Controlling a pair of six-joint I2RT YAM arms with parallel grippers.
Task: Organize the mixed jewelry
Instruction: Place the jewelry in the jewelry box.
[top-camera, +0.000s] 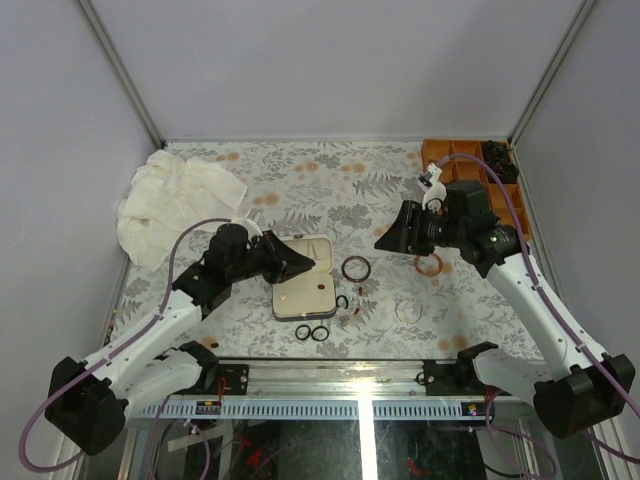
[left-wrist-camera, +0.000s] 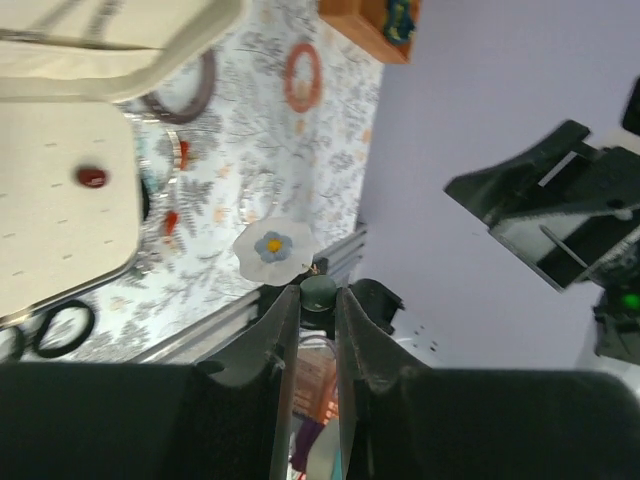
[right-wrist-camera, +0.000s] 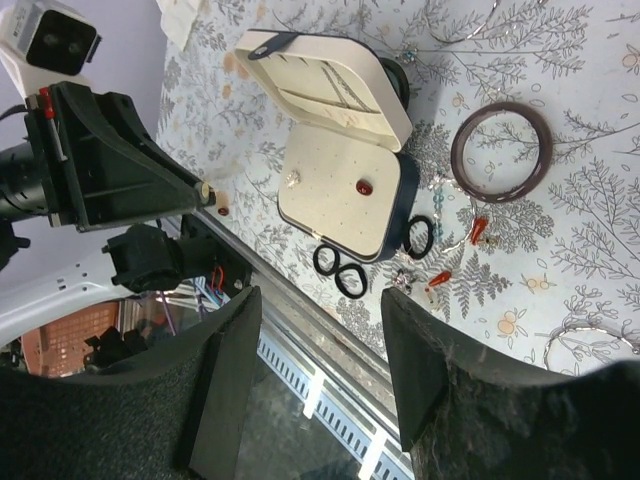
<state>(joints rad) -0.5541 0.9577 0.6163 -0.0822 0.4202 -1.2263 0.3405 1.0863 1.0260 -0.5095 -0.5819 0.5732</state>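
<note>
Sorting at an early stage. Nearest the arms, a pair of black rings (top-camera: 312, 333) lies loose on the table (top-camera: 300, 190), just in front of the open case (top-camera: 310, 296). The case's cream lining holds only a red bead (right-wrist-camera: 364, 186), one tiny pale piece and, in the lid, a thin chain. The left gripper (left-wrist-camera: 315, 296) hovers close by the case, raised off the table, jaws clenched to a narrow slit and apparently pinching a flower earring (left-wrist-camera: 272, 247) that juts from their tips. Past the case's right edge, red earrings (right-wrist-camera: 440, 279) and a dark bangle (right-wrist-camera: 456, 152) lie unsorted. The right gripper (right-wrist-camera: 320, 300) hangs above these, jaws released and empty, with the bangle well apart from them. Farthest, the orange tray (top-camera: 445, 155) sits in the right corner. Most pieces are judged yet to be placed.
</note>
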